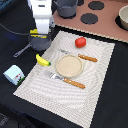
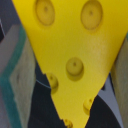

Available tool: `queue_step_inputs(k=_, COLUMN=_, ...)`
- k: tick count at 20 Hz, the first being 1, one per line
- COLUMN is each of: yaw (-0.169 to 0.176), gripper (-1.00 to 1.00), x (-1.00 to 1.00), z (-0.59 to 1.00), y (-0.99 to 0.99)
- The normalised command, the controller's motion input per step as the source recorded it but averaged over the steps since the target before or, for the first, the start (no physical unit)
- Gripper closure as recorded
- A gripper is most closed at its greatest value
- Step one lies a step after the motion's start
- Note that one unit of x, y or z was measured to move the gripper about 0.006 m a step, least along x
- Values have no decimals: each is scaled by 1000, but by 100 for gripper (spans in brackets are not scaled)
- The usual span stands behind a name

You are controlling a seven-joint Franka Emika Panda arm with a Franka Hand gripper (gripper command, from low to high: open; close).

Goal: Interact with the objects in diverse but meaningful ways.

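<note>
1. One cheese wedge (image 2: 75, 55), yellow with round dimples, fills the wrist view, its point hanging down between the two grey finger pads (image 2: 20, 75); the jaws are clamped on it from both sides.
2. In the exterior view the gripper (image 1: 38, 34) hangs from the white arm (image 1: 42, 15) with a strip of that yellow cheese showing at its tips, right above the grey frying pan (image 1: 39, 44).
3. The pan sits at the edge of the striped placemat (image 1: 95, 70) on the exterior view's left, its long handle running out over the black table (image 1: 115, 105).
4. A yellow banana (image 1: 43, 60) lies on the mat just beside the pan.
5. A red tomato (image 1: 80, 42) rests on the mat, well apart from the gripper toward the exterior view's right.
6. A round tan plate (image 1: 68, 65) lies mid-mat, between an orange-handled knife (image 1: 84, 57) and an orange-handled fork (image 1: 67, 80).
7. A small white-blue carton (image 1: 14, 75) stands on the table off the mat, near the banana.
8. Behind the mat, a toy stove top (image 1: 102, 17) with dark burners carries a grey pot (image 1: 66, 7).
</note>
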Motion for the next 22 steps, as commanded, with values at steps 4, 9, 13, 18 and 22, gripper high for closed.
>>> queue_step_inputs(k=4, yaw=-42, gripper=-100, x=-303, z=-141, y=39)
queue_step_inputs(k=9, yaw=-40, gripper=-100, x=-221, z=-3, y=80)
queue_step_inputs(k=13, yaw=-40, gripper=-100, x=-246, z=0, y=77)
queue_step_inputs(k=18, yaw=-37, gripper=-100, x=-238, z=16, y=54)
queue_step_inputs(k=22, yaw=-59, gripper=-100, x=-22, z=316, y=-81)
